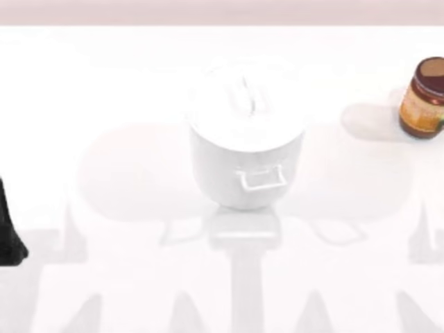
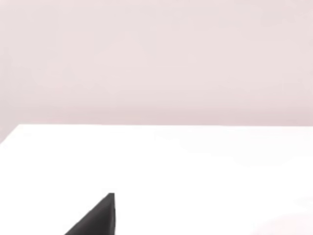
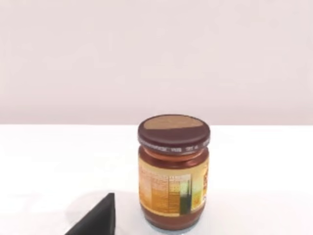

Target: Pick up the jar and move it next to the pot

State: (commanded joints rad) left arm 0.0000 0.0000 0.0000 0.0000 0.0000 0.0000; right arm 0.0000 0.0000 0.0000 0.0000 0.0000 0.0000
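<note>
The jar [image 1: 424, 98] stands upright at the top view's right edge, well apart from the central pot [image 1: 246, 135]. Neither claw's opening can be told; nothing is held.

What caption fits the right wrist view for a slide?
Upright jar on the white table, seen close ahead of the right gripper, not yet grasped.

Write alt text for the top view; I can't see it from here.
A large white lidded pot stands at the middle of a white table, side handle toward the near edge. A small brown-lidded jar stands upright far to its right, untouched. Part of the left arm shows at the left edge.
</note>
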